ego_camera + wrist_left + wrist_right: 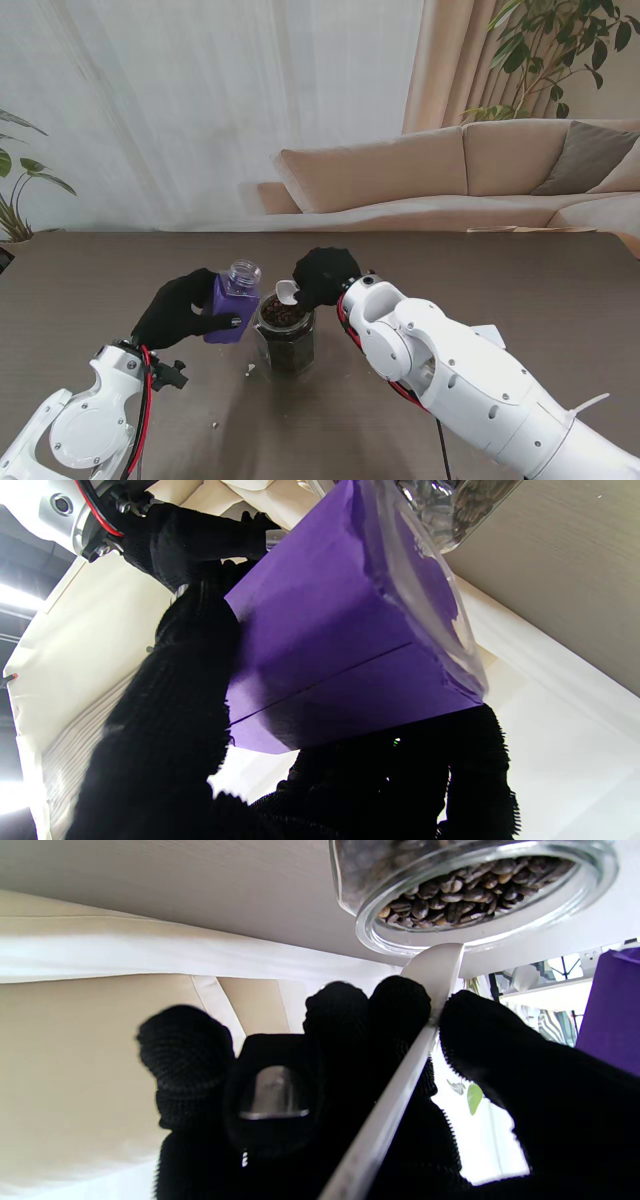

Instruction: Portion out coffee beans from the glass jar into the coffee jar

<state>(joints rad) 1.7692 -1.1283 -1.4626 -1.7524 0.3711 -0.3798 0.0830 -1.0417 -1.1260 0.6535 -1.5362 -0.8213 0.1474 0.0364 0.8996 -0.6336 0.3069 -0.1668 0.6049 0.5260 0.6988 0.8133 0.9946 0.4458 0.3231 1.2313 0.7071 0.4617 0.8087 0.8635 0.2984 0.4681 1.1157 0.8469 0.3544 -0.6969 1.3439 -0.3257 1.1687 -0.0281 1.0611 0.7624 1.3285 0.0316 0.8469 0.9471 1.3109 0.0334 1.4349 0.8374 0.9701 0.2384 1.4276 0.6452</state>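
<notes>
**Inspector:** Stand view first. Risks, largest item down?

**Assessor:** Table (560,290): a few pale specks lie near the jar (286,335), so spillage is a live concern. Right hand (325,275) is closed on a white spoon (288,292), pinched between thumb and fingers, bowl just over the jar's open mouth. A tilted lift would likely shed beans (450,895) onto the table. Left hand (180,310) is wrapped around the purple bottle (234,305), held off the table, tilted, just left of the jar. Its neck is narrow; I judge a spoonful could miss it. The two glass vessels sit close and could knock together.

**Inspector:** Count?

**Assessor:** One table, two hands, one jar of beans, one bottle, one spoon. Beans uncountable. Whether the bottle holds any, I cannot tell.
</notes>
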